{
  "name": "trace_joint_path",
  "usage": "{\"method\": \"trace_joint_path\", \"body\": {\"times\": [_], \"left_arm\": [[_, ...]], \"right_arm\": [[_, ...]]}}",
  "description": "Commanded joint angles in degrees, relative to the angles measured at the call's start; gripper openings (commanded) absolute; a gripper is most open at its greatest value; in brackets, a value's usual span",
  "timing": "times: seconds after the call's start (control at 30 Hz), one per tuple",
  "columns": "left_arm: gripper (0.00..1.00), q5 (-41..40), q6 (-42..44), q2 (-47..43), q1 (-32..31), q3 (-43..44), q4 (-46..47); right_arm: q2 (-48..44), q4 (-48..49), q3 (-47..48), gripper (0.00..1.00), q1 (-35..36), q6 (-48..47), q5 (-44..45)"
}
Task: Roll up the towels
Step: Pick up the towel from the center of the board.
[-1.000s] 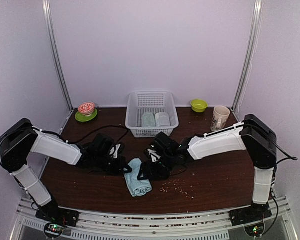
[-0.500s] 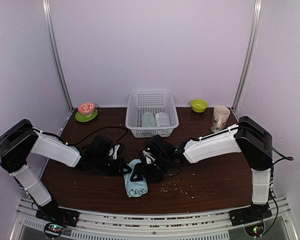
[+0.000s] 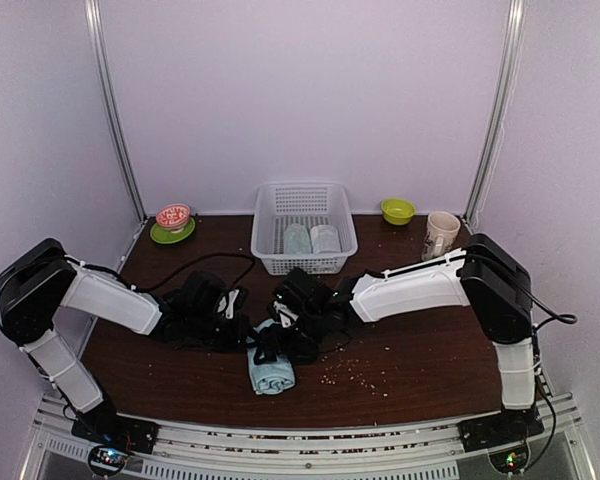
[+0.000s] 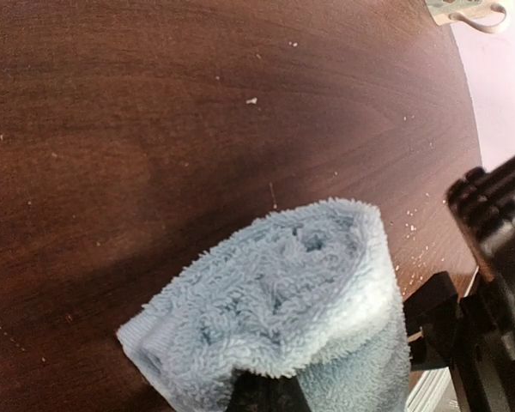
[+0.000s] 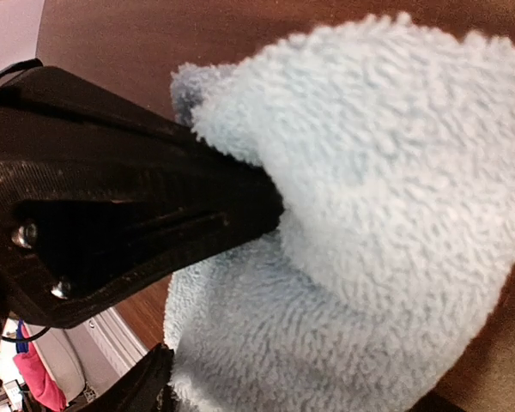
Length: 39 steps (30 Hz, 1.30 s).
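Left claw is pinched tight on the light blue towel, in front of the basket; right claw is spread wide over that same towel, gripping nothing.

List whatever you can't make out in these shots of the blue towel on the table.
- Top view: the far end of the light blue towel lies under the right gripper.
- Left wrist view: the left gripper is buried under cloth and cut by the bottom edge; whether it pinches the towel is unclear.
- Right wrist view: the towel overflows the frame.
- Top view: the two rolled towels in the basket are too small to show patterns.
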Motion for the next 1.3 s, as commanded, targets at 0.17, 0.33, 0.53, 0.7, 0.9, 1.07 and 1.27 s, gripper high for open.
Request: {"method": "trace_joint_path", "body": {"times": [0.17, 0.33, 0.53, 0.7, 0.9, 1.07, 1.27], "left_arm": [[0.0, -2.29, -0.09, -0.79, 0.55, -1.84, -8.49], [0.0, -4.51, 1.46, -5.06, 0.62, 1.27, -14.4], [0.13, -12.61, 5.61, -7.27, 2.63, 12.76, -24.73], [0.34, -16.39, 7.26, -3.54, 7.3, 23.61, -24.35], [0.65, -15.57, 7.6, 5.44, 12.97, 37.71, -23.47], [0.69, -12.21, 9.91, 15.49, 16.59, 50.75, -25.47], [0.57, -7.06, 12.8, 30.54, 17.33, 70.09, -35.19]], "right_arm": [[6.62, -10.17, 4.06, 0.24, 1.41, -4.32, 1.86], [5.74, -11.67, 3.26, 0.0, 1.36, -5.82, 5.29], [-2.32, -13.0, -2.04, 0.0, 0.06, -8.54, 12.19], [-12.32, -14.69, -8.02, 0.0, -2.91, -11.34, 15.37], [-21.87, -19.51, -10.85, 0.0, -6.32, -15.92, 16.91], [-28.07, -23.68, -9.61, 0.0, -10.01, -18.55, 16.8], [-31.6, -27.56, -1.71, 0.0, -14.16, -21.17, 15.45]]}}
